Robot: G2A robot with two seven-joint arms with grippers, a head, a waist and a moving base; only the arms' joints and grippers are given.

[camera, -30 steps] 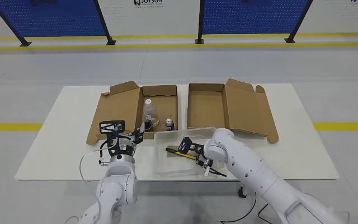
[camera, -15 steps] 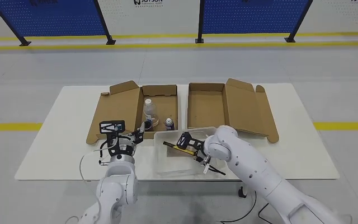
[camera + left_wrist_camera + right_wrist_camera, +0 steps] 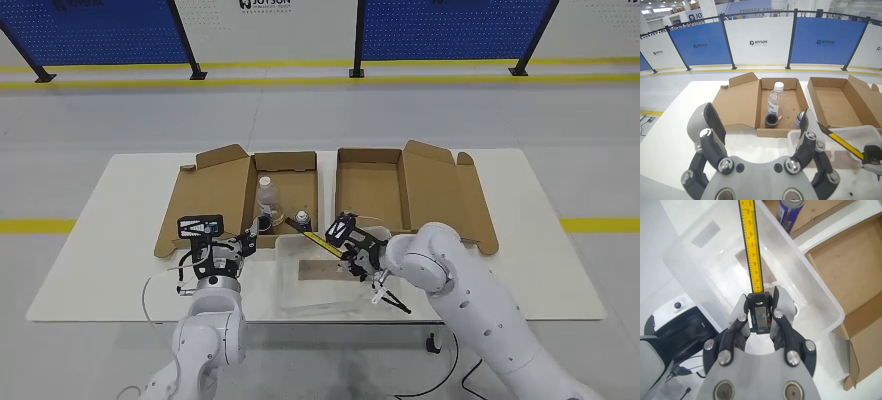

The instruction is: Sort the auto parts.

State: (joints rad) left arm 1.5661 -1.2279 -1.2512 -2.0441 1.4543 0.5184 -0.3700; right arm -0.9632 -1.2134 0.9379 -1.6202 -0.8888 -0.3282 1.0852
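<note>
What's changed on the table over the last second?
The right gripper, shut on the caliper, lifted it from inside the clear bin and carried it toward the bin's far rim. The left gripper stayed open and still beside the bin. The bottle, spray can and black cylinder in the left box did not move.

Arm posture. The right gripper [image 3: 759,294] is clamped on the black head of a digital caliper [image 3: 752,247], its forearm angled inward from the robot's right. The left gripper [image 3: 757,109] has its fingers spread wide with nothing between them and points forward.
</note>
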